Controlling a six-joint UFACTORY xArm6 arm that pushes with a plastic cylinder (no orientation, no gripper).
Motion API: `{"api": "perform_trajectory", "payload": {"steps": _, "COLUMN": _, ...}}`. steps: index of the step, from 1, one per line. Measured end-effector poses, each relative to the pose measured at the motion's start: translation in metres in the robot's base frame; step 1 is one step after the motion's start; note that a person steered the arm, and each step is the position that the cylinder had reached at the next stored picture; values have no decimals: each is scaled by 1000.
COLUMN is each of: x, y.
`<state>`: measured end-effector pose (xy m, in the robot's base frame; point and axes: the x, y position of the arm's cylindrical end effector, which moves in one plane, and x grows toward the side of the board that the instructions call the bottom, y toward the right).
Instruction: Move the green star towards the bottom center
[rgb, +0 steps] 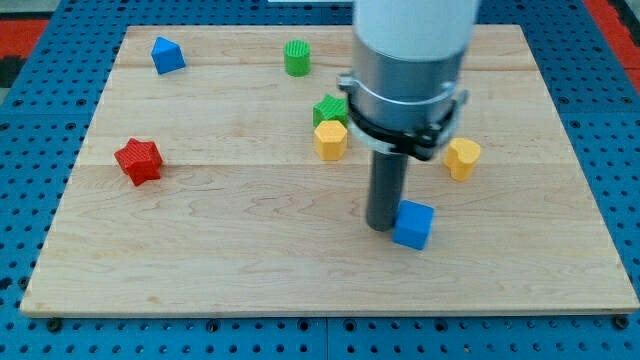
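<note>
The green star (327, 108) lies a little above the board's middle, partly hidden by the arm's grey body, touching a yellow hexagon block (330, 140) just below it. My tip (383, 226) rests on the wooden board (250, 250) below and right of the star, right against the left side of a blue cube (413, 223).
A green cylinder (297, 57) stands near the view's top centre. A blue block (167, 54) is at the top left, a red star (138, 161) at the left, and a yellow block (461, 158) right of the arm. Blue pegboard surrounds the board.
</note>
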<state>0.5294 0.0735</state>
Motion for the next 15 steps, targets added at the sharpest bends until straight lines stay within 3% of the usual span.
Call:
{"api": "perform_trajectory", "payload": {"steps": 1, "x": 12, "y": 40}}
{"api": "perform_trajectory", "payload": {"steps": 2, "x": -6, "y": 42}}
{"api": "perform_trajectory", "payload": {"steps": 4, "x": -113, "y": 76}}
{"api": "perform_trajectory", "payload": {"steps": 5, "x": -180, "y": 41}}
{"api": "perform_trajectory", "payload": {"steps": 6, "x": -194, "y": -22}}
{"api": "perform_trajectory", "payload": {"steps": 7, "x": -196, "y": -77}}
{"api": "perform_trajectory", "payload": {"steps": 8, "x": -148, "y": -90}}
{"api": "perform_trajectory", "payload": {"steps": 9, "x": -144, "y": -102}}
{"api": "perform_trajectory", "payload": {"steps": 11, "x": -188, "y": -87}}
{"api": "perform_trajectory", "payload": {"steps": 12, "x": -154, "y": -48}}
{"api": "perform_trajectory", "payload": {"steps": 15, "x": -57, "y": -100}}
